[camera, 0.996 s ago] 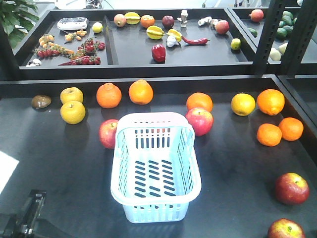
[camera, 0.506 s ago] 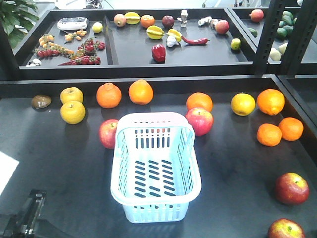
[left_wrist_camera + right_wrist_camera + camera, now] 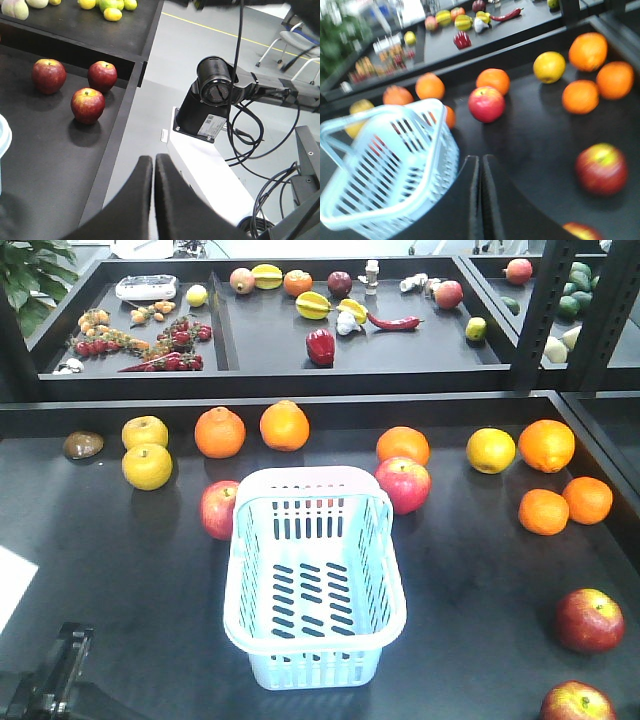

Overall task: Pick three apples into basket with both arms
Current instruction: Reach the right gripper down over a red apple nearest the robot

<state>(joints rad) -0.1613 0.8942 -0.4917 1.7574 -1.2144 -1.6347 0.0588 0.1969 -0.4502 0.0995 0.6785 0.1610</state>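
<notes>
Black table top (image 3: pixel 470 570) fills the front view, and behind it a raised dark shelf (image 3: pixel 270 340) carries mixed small produce. The pale blue basket (image 3: pixel 312 665) stands upright near the middle of the table, with its long side running away from the camera, and it is empty.

One apple (image 3: pixel 217 509) lies just beside the left far corner of the basket. A second apple (image 3: pixel 404 484) lies just beside the right far corner, with an orange (image 3: pixel 402 446) close behind it. Two more apples (image 3: pixel 589 620) (image 3: pixel 576 704) lie well apart from the basket at the right front of the table. Other oranges (image 3: pixel 219 432) and yellow fruits (image 3: pixel 146 466) stand in a loose row along the far side.

Part of the left arm (image 3: pixel 50 680) shows at the lower left corner of the front view, away from all fruit. In the left wrist view the left gripper (image 3: pixel 153 159) has its jaws almost together, with only a thin slit between them, and it grips nothing. It points past the table edge toward the grey floor (image 3: pixel 150 65), and three apples (image 3: pixel 88 105) lie on the table to its left.

The right wrist view is blurred. The right gripper (image 3: pixel 480 158) is also nearly closed and empty. It hangs above bare table between the basket and an apple (image 3: pixel 601 168).
</notes>
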